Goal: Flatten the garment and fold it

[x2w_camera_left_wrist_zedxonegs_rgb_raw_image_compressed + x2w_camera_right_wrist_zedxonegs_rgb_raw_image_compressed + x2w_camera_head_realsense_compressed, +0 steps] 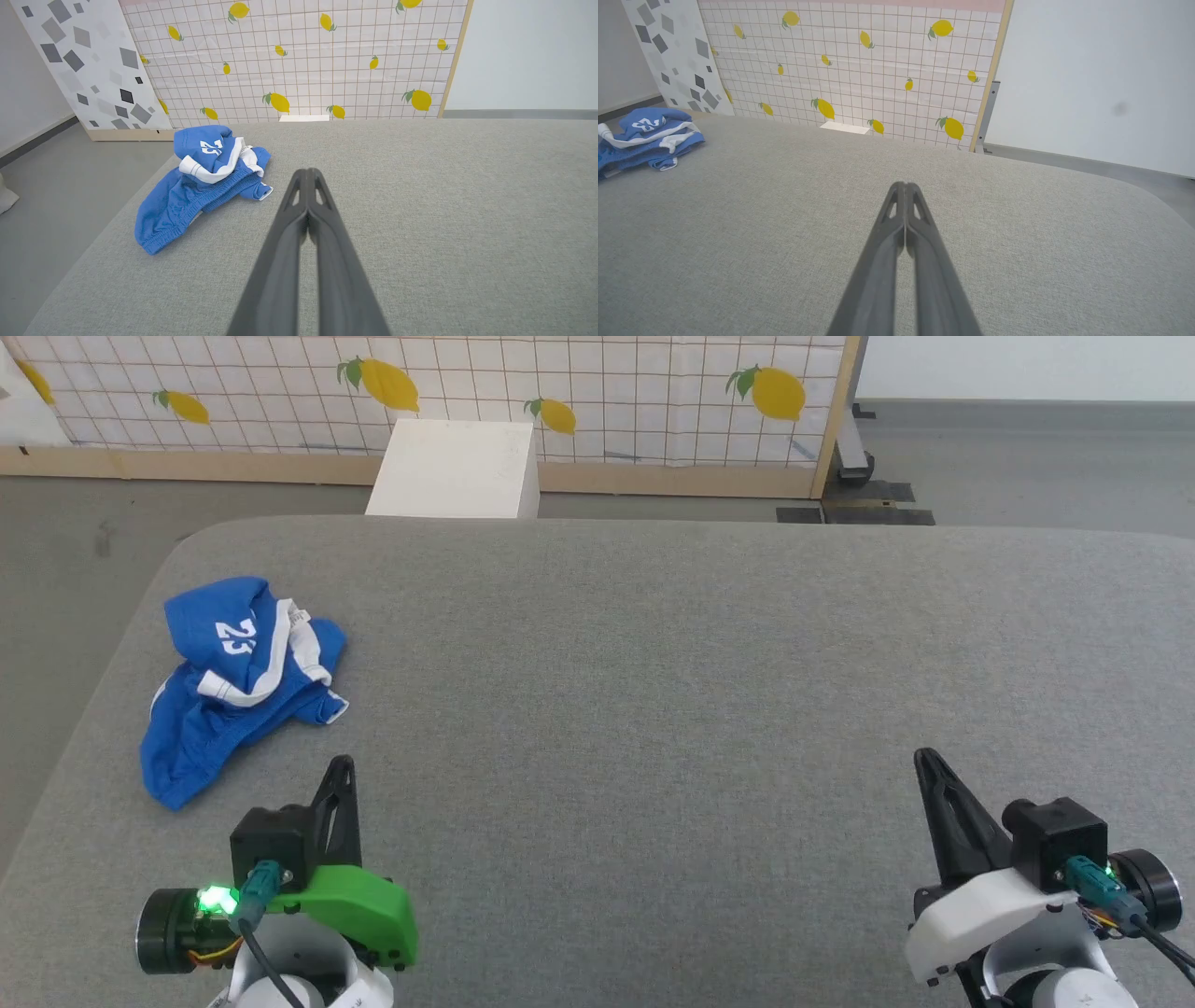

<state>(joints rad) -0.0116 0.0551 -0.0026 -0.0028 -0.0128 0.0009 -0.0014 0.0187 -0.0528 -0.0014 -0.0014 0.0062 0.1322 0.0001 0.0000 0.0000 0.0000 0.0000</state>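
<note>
Crumpled in a heap on the grey fabric-covered table [653, 709], near its left edge: blue sports shorts [238, 686], white "23" facing up, white waistband twisted across the top, not yet flattened. Near the heap but clear of it, left gripper [344, 763], fingers pressed together on nothing; well off to the right, right gripper [924, 758], likewise pressed together and empty, both above bare table. Beyond the far edge, white box [457, 467] in front of lemon-print panel [607, 383].

The garment [233, 686] is lying crumpled near the left edge of the grey counter [653, 663], its "23" facing up. The left tool [344, 765] is pointing just beside it, fingers pressed together; the right tool [924, 761] is sitting well apart, likewise closed.
</note>
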